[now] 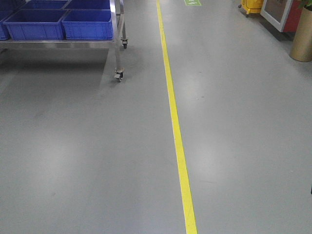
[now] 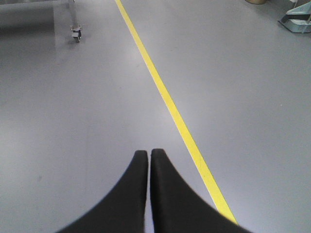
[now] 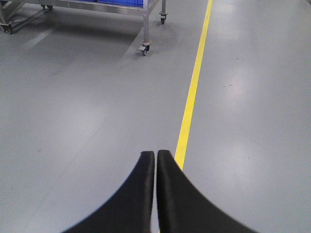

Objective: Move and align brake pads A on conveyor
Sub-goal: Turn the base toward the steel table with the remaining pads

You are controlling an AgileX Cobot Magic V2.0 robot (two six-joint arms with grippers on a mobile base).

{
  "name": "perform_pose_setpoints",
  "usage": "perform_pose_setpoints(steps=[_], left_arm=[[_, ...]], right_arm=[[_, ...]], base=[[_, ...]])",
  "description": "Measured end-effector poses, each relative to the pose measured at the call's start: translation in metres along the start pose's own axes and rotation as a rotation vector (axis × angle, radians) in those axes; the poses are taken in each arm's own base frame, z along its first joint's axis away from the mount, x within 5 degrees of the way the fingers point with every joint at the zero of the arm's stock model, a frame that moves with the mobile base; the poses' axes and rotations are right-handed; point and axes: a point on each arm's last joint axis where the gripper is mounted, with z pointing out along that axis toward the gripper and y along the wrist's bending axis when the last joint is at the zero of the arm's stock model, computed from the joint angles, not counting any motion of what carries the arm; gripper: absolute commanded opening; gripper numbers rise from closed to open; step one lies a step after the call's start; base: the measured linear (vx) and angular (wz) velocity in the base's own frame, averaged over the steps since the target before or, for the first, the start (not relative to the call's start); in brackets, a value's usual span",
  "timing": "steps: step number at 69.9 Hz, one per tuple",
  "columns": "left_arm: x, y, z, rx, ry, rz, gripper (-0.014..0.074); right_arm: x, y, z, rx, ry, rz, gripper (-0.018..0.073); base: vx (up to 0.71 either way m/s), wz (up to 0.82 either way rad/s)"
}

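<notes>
Two grippers up, and not a thing in either! Start left of the yellow floor line [image 1: 175, 131]: a steel rack [image 1: 116, 34] carrying blue bins [image 1: 63, 23], with one caster [image 1: 119, 74] planted on the grey floor. The left gripper [image 2: 148, 154] hangs left of that line, its fingers pressed together with nothing between them. The right gripper [image 3: 155, 155] is likewise closed and bare, its tips almost over the line.

Brake pads? Conveyor? Neither shows in any view, so which way the pads lie, how their long axes run and which arm is nearer cannot be told. My call: the base must find the belt before any reach.

Only the front and right wrist views give the bins, only the right wrist view gives the rack's far legs, and only the wrist views give the fingers. Right of the line, far back, stands a yellow cart [image 1: 253, 6].
</notes>
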Motion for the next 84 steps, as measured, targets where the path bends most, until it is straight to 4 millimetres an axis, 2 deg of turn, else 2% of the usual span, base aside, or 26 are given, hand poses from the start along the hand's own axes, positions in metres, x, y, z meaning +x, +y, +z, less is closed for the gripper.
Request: perform_pose_setpoints(steps=[39, 84], left_arm=[[0.0, 0.0, 0.0, 0.0, 0.0, 0.0, -0.0006], [0.0, 0.0, 0.0, 0.0, 0.0, 0.0, -0.0006]], right_arm=[[0.0, 0.0, 0.0, 0.0, 0.0, 0.0, -0.0003], [0.0, 0.0, 0.0, 0.0, 0.0, 0.0, -0.0003]], base=[[0.15, 0.19], [0.02, 0.81]])
